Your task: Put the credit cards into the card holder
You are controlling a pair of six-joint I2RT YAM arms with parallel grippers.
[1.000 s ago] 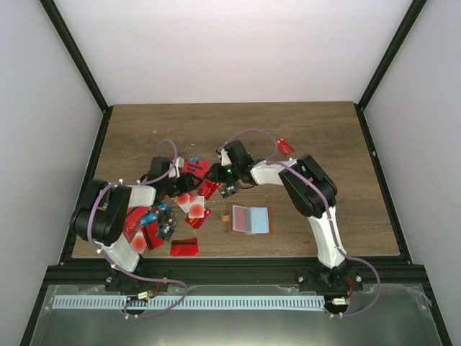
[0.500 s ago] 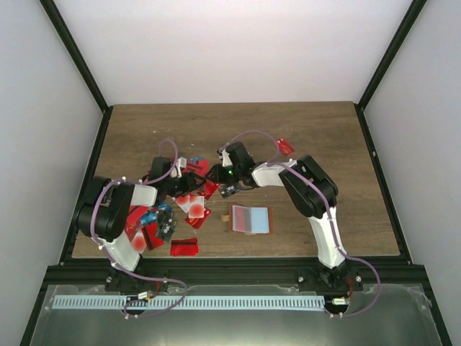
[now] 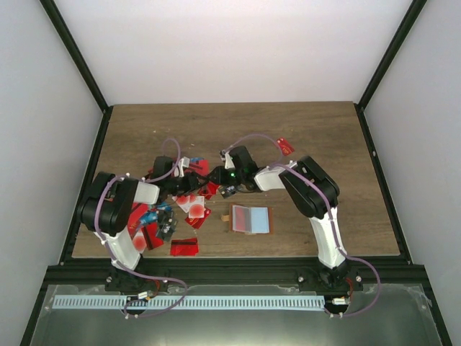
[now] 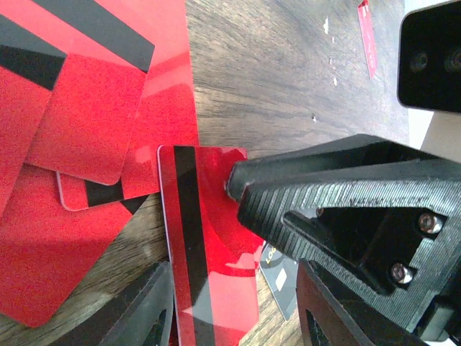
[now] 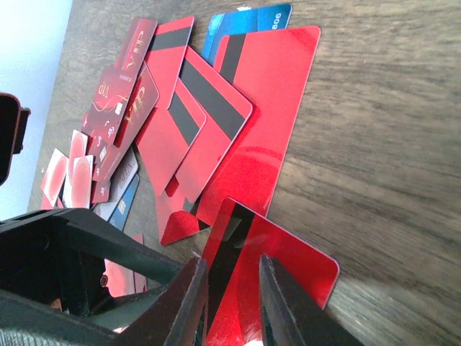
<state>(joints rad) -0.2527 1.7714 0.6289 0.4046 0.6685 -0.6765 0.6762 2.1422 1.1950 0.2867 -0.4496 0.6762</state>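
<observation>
A red credit card point(image 4: 209, 245) with a black stripe lies between the fingers of my left gripper point(image 4: 230, 288), which is open, with a gap on the card's right side. My right gripper point(image 5: 230, 263) hangs over the same card point(image 5: 288, 252), its jaws narrowly open and straddling the stripe, its black tip point(image 4: 234, 184) touching the card. In the top view both grippers point(image 3: 196, 184) point(image 3: 218, 186) meet at the table's middle. The card holder point(image 3: 251, 219) lies open and flat just in front of them, showing pink and blue panels. More red credit cards point(image 5: 216, 108) lie overlapped behind.
Cards point(image 3: 148, 223) are heaped at the front left beside the left arm. One red card point(image 3: 184, 247) lies near the front edge, another point(image 3: 285, 146) at the back right. A blue card point(image 5: 248, 21) and a dark card point(image 4: 281, 277) lie among the red ones.
The left gripper has slid right towards the right gripper. The right gripper has shifted slightly right and its jaws have narrowed a little. The card holder has not moved.
</observation>
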